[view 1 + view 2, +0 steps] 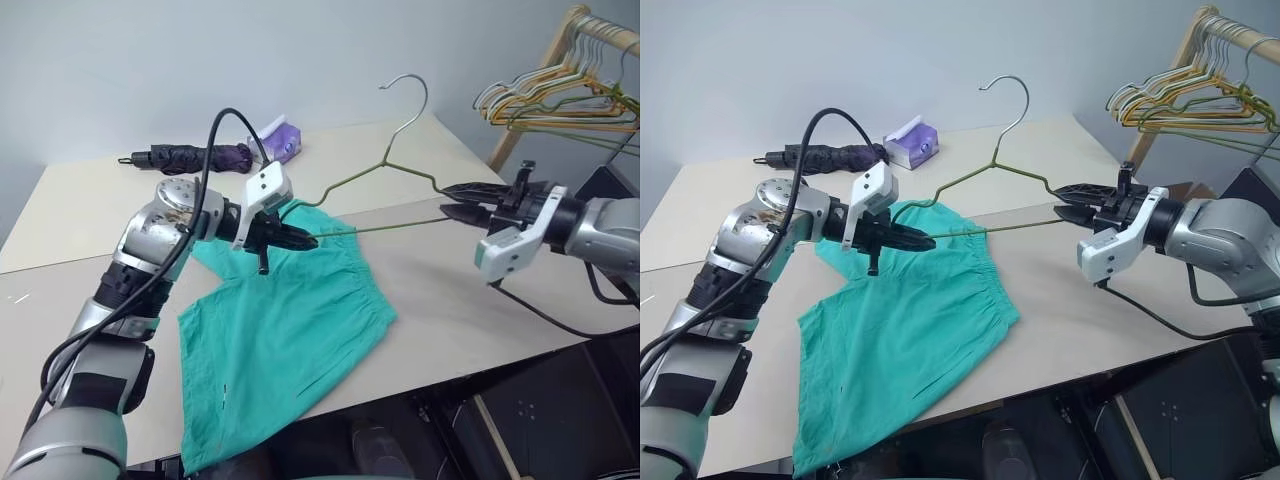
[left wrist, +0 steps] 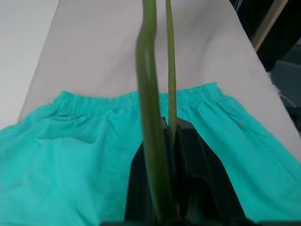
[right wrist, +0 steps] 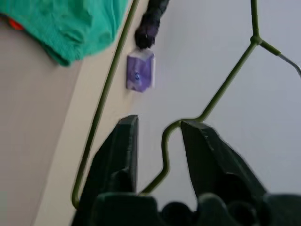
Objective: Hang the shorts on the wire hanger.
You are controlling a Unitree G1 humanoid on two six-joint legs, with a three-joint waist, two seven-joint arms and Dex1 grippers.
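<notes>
Beige table under shorts, with hanger raised above them, clamped at one corner by left gripper, loose between parted fingers of right gripper, likely to swing or sag on single grip.

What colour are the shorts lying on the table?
Teal-green; the shorts show best in the left eye view.
</notes>
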